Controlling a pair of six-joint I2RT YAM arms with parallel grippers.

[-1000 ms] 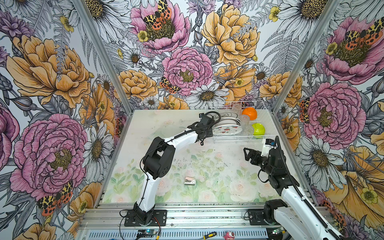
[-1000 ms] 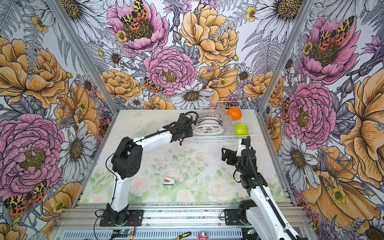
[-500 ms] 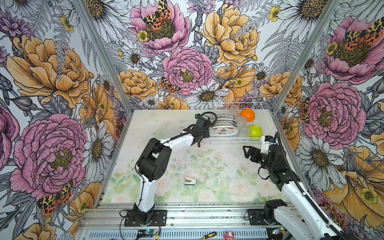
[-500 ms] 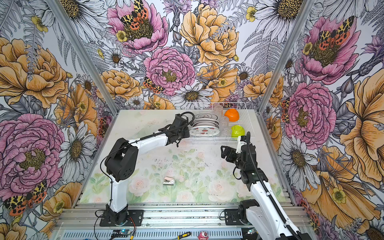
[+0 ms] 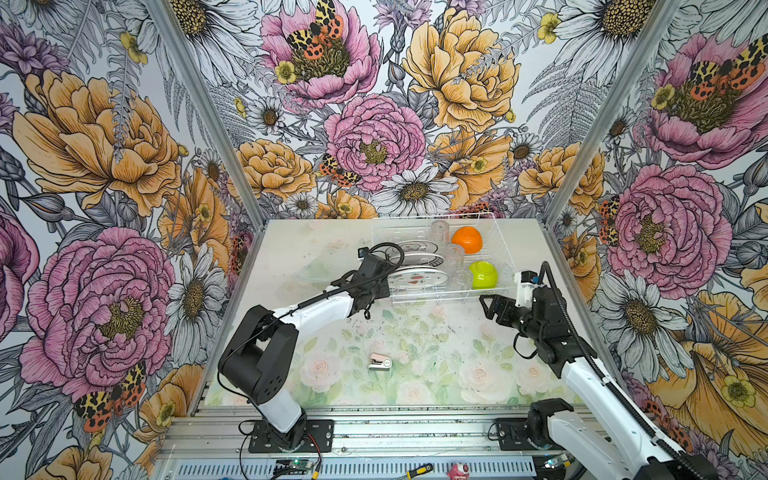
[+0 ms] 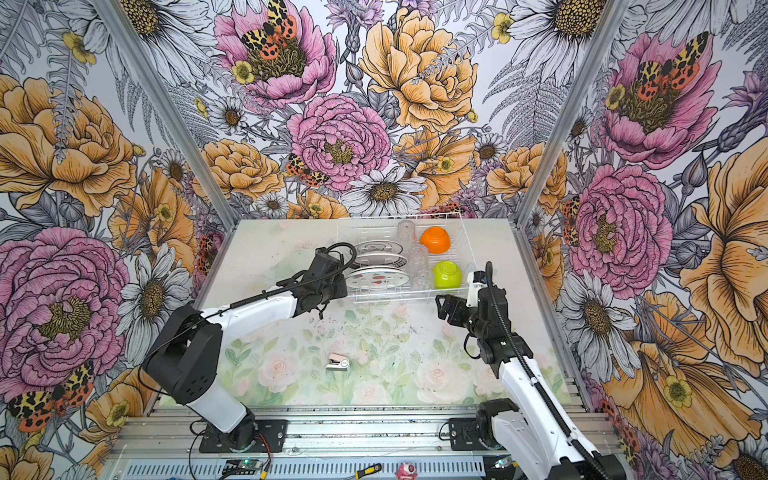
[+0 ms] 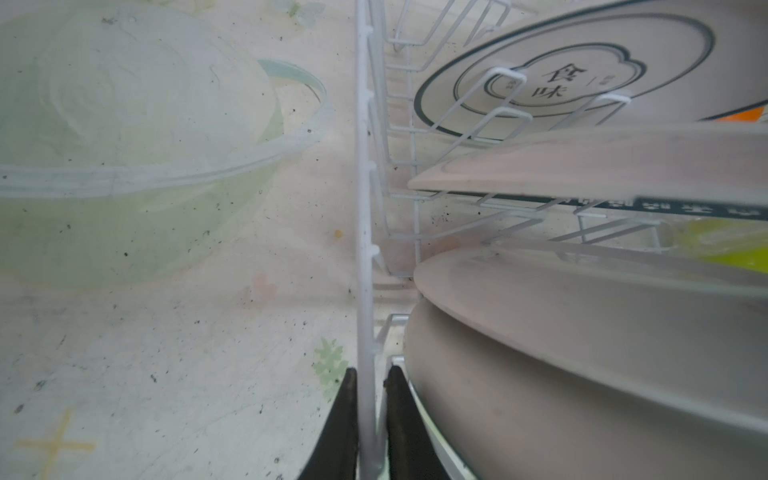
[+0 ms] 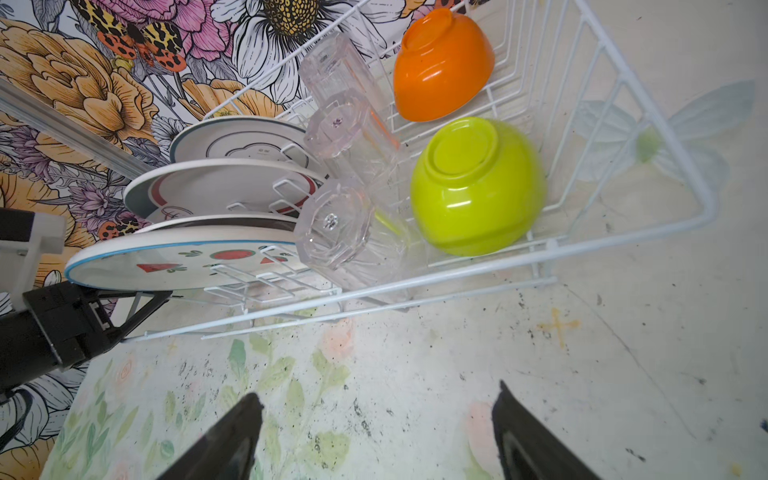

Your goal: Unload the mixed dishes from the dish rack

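Jaws nearly shut, the left gripper (image 7: 370,376) pinches the end wire of the dish rack (image 7: 362,187), apparently to drag it left and toward the front. The right gripper (image 8: 376,401) hovers wide open and empty above the table (image 8: 415,353), beside the rack's near edge. The plates (image 8: 178,266) slotted on edge, the tumblers (image 8: 332,224), an orange bowl (image 8: 440,62) and a green bowl (image 8: 478,187) all sit in the rack, by the table's far edge.

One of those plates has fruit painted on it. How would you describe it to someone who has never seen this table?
Find the white wire dish rack at the back of the table. Four plates stand on edge in its left half; the watermelon plate is the frontmost of them. Only it has a blue rim and red watermelon slices.
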